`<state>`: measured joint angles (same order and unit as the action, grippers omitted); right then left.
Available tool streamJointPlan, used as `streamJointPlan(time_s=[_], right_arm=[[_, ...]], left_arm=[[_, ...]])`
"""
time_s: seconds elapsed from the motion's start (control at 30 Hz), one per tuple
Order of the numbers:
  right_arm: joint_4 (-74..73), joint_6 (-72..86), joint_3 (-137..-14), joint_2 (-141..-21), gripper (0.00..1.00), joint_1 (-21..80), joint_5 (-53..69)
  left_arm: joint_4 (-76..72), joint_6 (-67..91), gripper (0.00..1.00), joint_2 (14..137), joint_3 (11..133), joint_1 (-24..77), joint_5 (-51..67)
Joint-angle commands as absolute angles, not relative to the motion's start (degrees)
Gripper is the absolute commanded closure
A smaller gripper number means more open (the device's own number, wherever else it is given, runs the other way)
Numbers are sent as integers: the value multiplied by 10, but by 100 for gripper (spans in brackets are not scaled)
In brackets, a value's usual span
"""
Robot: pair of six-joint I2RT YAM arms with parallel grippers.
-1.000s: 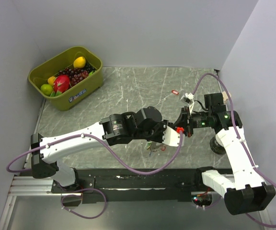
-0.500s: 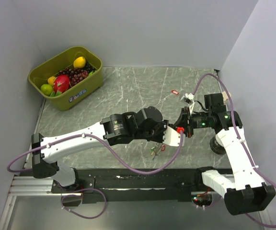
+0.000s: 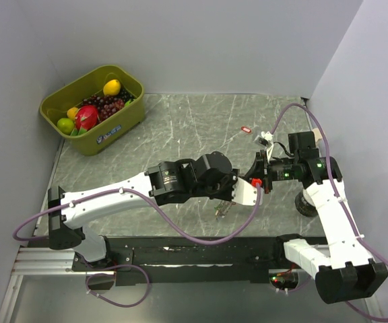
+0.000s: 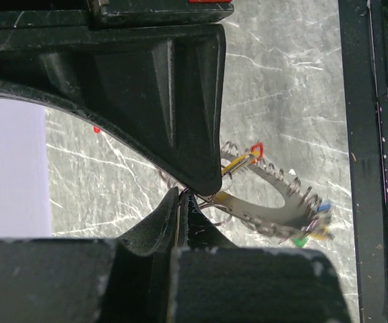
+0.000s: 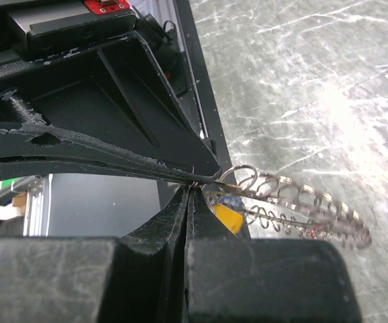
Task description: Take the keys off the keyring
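keyring [image 4: 265, 214]: a loop of silvery coiled wire, hanging in the air straight out from my fingertips, above the table [image 3: 180, 128]. Its near end sits at the tips of both my grippers.
keys [image 4: 238, 161]: small coloured tags strung on the coil. A yellow key [image 4: 256, 147] is nearest my left tips, a blue key [image 4: 324, 207] and a green key [image 4: 300, 240] are at the far end, and a yellow key [image 5: 228, 217] is just under my right tips.
left gripper [image 4: 184, 195]: closed, tips meeting on the near end of the loop. I cannot tell whether wire or a tag lies between the pads.
right gripper [image 5: 192, 185]: closed, pinching a thin strand of the wire at the very tip.
handling: light, springy and floppy, I judge. The coil should stretch and swing rather than hold shape. The wire is thin and likely slick, and the tags are too small for a broad pinch.
where to hold: one gripper on bare wire as an anchor, the other on one tag's flat faces, close to its eye.
room: my grippers are nose to nose with hardly a gap. Open table lies beyond the loop.
edges: the table's near edge runs close by the hanging loop, so a dropped tag could go over.
others: a loose red key [image 3: 246, 129] lies well beyond my right gripper, and a basket [image 3: 116, 128] is far off beyond my left.
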<state>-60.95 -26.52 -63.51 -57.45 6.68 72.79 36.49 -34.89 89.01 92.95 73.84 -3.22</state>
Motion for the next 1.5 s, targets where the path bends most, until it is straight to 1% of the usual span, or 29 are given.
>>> streamJointPlan(time_s=[0.0, 0.17, 0.23, 0.33, 0.4, 0.43, 0.5, 0.53, 0.63, 0.77, 0.9, 1.0, 1.07, 1.27, 1.47], right_arm=[[-604, -260, -659, -549, 100, 74, 783], [-620, -282, -671, -548, 100, 73, 776], [-638, -300, -685, -547, 100, 70, 771], [-650, -318, -694, -546, 86, 68, 763], [-652, -325, -698, -546, 81, 63, 757], [-658, -330, -700, -545, 73, 61, 752], [-664, -342, -708, -545, 66, 55, 748], [-677, -348, -713, -545, 61, 52, 745], [-700, -378, -737, -544, 53, 45, 737], [-690, -386, -745, -521, 51, 41, 680], [-610, -367, -692, -471, 52, 42, 603], [-576, -367, -645, -452, 55, 42, 576], [-549, -369, -628, -440, 57, 42, 572], [-469, -359, -584, -409, 57, 43, 582], [-454, -356, -624, -411, 58, 44, 645]], left_arm=[[344, -330, 99, 904, 939, 742, -47], [342, -307, 99, 897, 935, 736, -25], [343, -291, 99, 891, 937, 723, 5], [345, -270, 99, 883, 941, 699, 59], [345, -259, 99, 878, 944, 686, 90], [347, -249, 99, 876, 946, 674, 116], [345, -240, 99, 871, 945, 665, 139], [345, -234, 99, 870, 945, 657, 157], [341, -220, 99, 866, 942, 643, 180], [333, -196, 99, 861, 940, 624, 236], [325, -168, 99, 860, 946, 603, 286], [323, -151, 99, 865, 955, 592, 324], [320, -135, 99, 867, 964, 580, 345], [311, -92, 99, 872, 988, 556, 409], [314, -68, 99, 881, 1048, 534, 435]])
